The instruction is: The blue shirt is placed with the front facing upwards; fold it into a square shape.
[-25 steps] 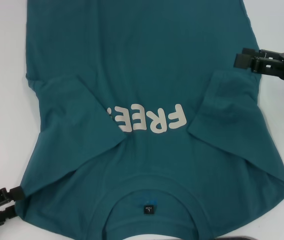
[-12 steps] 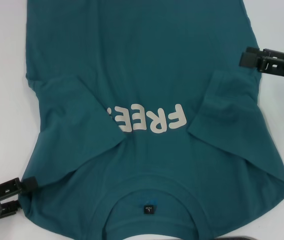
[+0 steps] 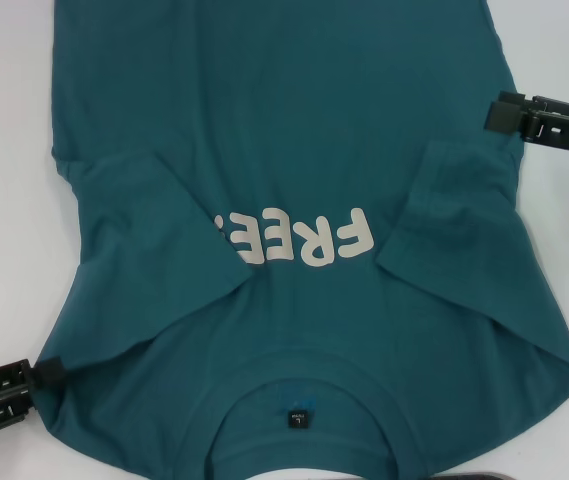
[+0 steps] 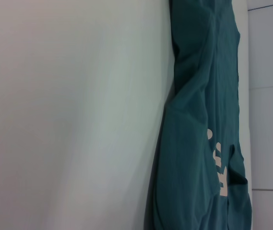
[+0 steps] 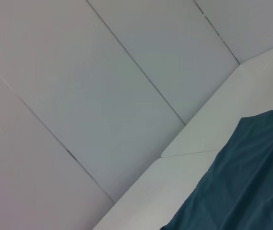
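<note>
Here, blue shirt (image 3: 294, 150) between hands.

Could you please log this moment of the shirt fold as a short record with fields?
garment: blue shirt, flat on the white table, front up
print: cream "FREE!" lettering, part covered
sleeves: both folded inward onto the chest
collar: nearest the robot, black neck label showing
left gripper: at the shirt's near left edge
right gripper: at the shirt's right edge, farther up
</note>
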Robot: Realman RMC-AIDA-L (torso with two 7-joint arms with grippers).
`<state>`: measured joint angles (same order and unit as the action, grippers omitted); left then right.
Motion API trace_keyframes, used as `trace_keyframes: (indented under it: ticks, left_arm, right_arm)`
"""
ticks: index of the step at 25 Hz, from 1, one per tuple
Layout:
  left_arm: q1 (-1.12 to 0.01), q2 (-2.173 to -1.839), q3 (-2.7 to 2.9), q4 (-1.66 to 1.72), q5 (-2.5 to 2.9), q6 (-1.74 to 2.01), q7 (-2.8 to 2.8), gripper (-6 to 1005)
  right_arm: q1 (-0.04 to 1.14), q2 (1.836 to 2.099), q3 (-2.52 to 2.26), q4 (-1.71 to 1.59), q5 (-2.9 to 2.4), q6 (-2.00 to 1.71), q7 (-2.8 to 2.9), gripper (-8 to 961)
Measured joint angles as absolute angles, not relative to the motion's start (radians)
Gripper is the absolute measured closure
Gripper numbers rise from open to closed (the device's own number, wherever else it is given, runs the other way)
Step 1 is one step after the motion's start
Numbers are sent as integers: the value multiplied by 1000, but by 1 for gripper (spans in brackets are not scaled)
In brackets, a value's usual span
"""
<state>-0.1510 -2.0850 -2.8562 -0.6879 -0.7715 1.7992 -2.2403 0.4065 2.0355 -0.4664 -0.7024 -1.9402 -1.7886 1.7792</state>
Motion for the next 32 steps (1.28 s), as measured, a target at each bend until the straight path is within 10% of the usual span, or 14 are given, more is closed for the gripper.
trace_keyframes:
  ticks: [18,32]
  left_arm:
    - [-165,-2076,-2873,-671,-825,1964,-2119,935]
    - [-176,-2068,-2858,-677,-799,1882,-2114,962]
  right_arm:
    - [408,2025,-473,-704,-1987,-1775,1818,37]
    - [446,1838,-478,-729,-2438,-1847,2160,37]
